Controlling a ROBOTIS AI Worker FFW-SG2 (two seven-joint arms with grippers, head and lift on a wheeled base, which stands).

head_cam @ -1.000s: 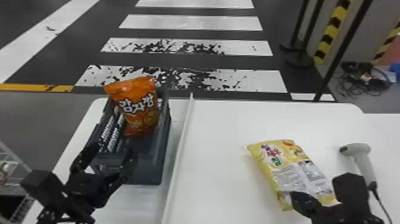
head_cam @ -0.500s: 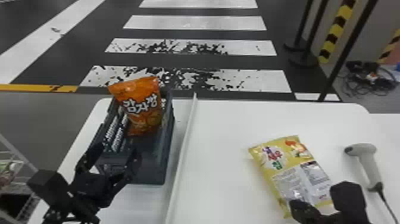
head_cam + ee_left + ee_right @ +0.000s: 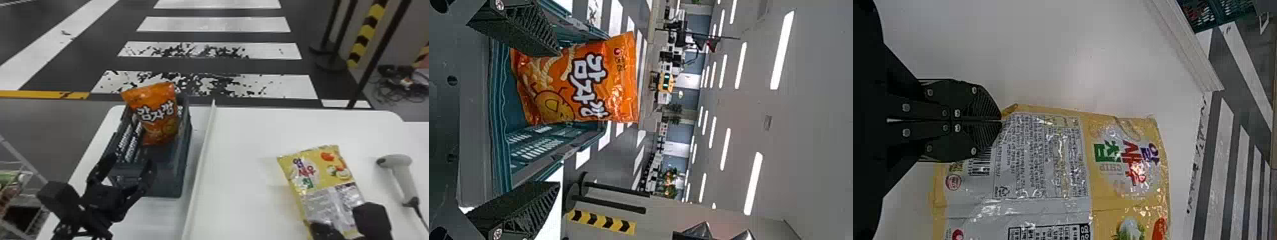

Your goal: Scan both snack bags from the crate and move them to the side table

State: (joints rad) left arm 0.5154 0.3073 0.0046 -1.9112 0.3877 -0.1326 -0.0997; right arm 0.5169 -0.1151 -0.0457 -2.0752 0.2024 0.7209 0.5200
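An orange snack bag (image 3: 156,118) leans in a dark crate (image 3: 169,182) on the white bench (image 3: 242,172); the left gripper (image 3: 131,159) hovers at the crate's near end, fingers apart; beyond a divider strip (image 3: 204,153), the right gripper (image 3: 324,230) has its fingers clamped on a yellow snack bag (image 3: 319,178) near a handheld scanner (image 3: 402,178).

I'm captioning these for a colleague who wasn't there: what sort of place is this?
Probably a large indoor test or demo hall: strip lights on the ceiling, crosswalk stripes marked out, and a handheld scanner lying beside a yellow snack bag.
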